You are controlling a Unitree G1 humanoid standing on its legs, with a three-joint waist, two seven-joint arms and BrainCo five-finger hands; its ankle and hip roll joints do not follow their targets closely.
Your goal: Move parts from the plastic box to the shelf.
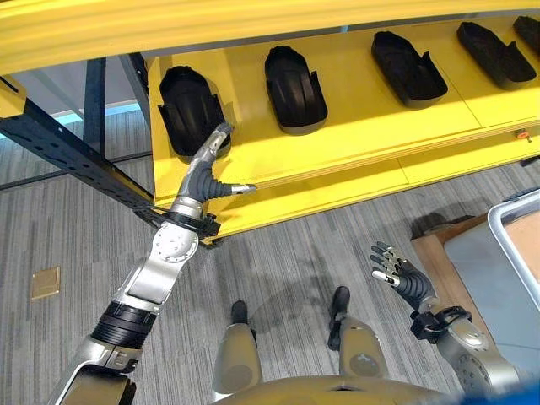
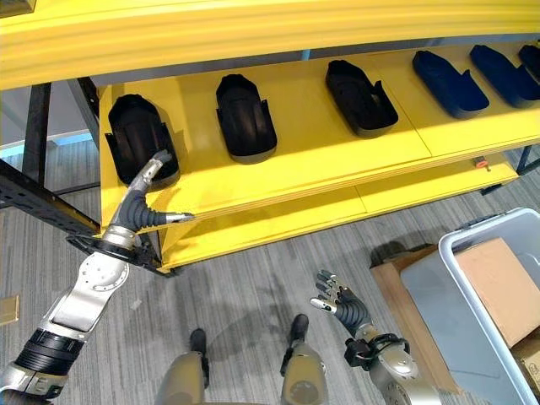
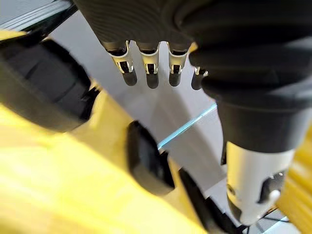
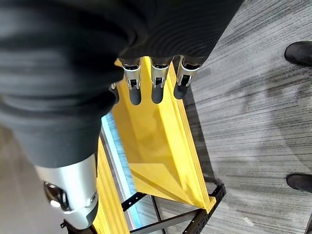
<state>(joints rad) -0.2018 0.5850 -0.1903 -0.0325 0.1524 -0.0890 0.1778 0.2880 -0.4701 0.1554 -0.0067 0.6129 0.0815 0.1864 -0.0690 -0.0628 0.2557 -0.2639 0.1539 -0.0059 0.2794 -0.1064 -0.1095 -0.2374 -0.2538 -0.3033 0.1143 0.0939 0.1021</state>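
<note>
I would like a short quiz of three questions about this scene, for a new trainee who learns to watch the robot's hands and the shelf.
1. True or false: the left hand reaches to the leftmost black part on the yellow shelf.
2. The right hand is: A) curled round a part; B) open and empty above the floor; C) inside the plastic box.
3. Fill in: the plastic box stands on the robot's ____ side.

Key: 1 true; 2 B; 3 right.
</note>
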